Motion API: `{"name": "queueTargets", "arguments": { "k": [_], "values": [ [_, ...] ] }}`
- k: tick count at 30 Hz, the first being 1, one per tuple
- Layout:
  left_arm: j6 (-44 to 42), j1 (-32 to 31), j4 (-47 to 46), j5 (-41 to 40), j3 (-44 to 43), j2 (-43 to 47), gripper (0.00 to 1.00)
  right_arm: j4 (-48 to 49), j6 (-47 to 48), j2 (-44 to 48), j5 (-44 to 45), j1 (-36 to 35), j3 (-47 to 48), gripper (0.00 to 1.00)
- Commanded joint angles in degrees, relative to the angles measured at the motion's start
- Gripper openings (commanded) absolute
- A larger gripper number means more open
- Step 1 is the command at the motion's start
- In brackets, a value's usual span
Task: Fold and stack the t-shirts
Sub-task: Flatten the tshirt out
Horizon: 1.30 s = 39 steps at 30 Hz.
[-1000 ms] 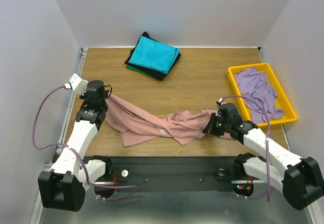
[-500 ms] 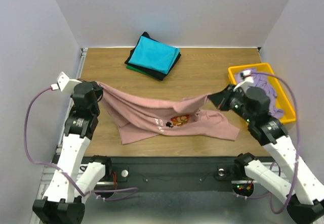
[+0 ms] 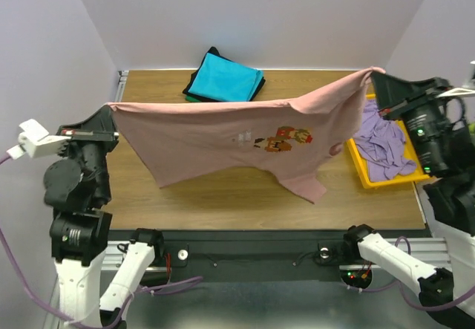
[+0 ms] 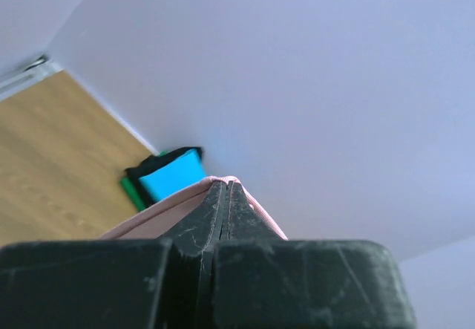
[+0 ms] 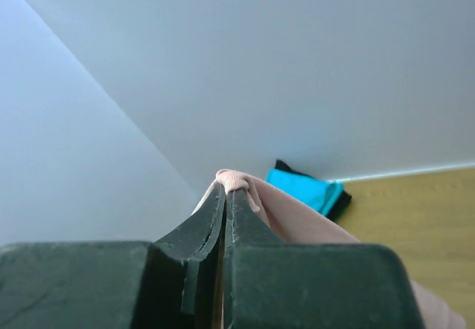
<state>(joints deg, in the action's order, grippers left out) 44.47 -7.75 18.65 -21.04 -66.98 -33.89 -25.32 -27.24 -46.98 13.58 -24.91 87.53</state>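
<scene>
Here, a pink shirt spread in the air

Both arms hold the dusty-pink t-shirt [image 3: 237, 139] taut above the table [image 3: 297, 99], likely to open it flat for folding. The left gripper [image 3: 111, 111] is clamped on one corner, the right gripper [image 3: 375, 76] on the other; the cloth hangs between them.

Shirt stack [image 3: 224, 82] behind, tray [image 3: 361, 170] right
</scene>
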Motion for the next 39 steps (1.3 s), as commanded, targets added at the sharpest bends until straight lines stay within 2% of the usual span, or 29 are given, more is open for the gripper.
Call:
{"name": "queueTargets", "arguments": {
  "k": [1,7,12,16,21,24,26,29,31,33,34,39],
  "values": [
    [-2.19,0.45,-1.26,5.82,-9.19,1.89,0.0,1.86,4.92,-0.48,-3.19,-0.41,11.49,0.0],
    [-4.21,0.45,-0.29,11.26,-22.72,1.99,0.0,0.8,5.63,-1.09,-11.64,-0.41,23.9,0.0],
    [-5.53,0.45,2.0,14.61,-31.88,1.28,0.0,-0.16,6.67,-2.41,-13.23,-0.41,33.83,0.0],
    [-6.14,0.45,2.09,15.24,-36.28,0.85,0.0,-0.17,7.47,-3.29,-12.97,-0.41,36.66,0.0],
    [-6.32,0.45,2.09,13.57,-36.47,-1.44,0.0,-0.17,10.19,-5.31,-8.67,-0.41,35.53,0.0],
    [-6.41,0.45,0.77,11.82,-32.61,-3.28,0.0,-0.08,12.12,-7.42,0.27,-0.41,31.84,0.0],
    [-6.32,0.45,-0.72,9.62,-27.26,-4.51,0.0,0.18,13.79,-10.3,9.73,-0.41,27.99,0.0],
    [-5.71,0.45,-4.57,4.7,-17.77,-6.09,0.0,2.2,15.81,-14.7,16.54,-0.41,22.01,0.0],
    [-6.41,0.45,-8.79,3.98,-8.58,-7.5,0.0,4.92,15.12,-16.29,18.66,-0.49,15.16,0.0],
    [-6.15,0.45,-11.88,3.9,-3.88,-9.52,0.0,7.38,14.59,-18.4,19.63,-0.41,10.41,0.0],
    [-6.41,0.45,-12.58,3.29,0.06,-10.83,0.0,10.78,14.5,-18.84,20.16,-0.41,4.55,0.01],
    [-6.32,0.89,-18.29,-4.44,10.71,-21.11,0.0,21.95,12.66,-23.49,22.8,0.29,-11.57,0.01]
  ]
}}
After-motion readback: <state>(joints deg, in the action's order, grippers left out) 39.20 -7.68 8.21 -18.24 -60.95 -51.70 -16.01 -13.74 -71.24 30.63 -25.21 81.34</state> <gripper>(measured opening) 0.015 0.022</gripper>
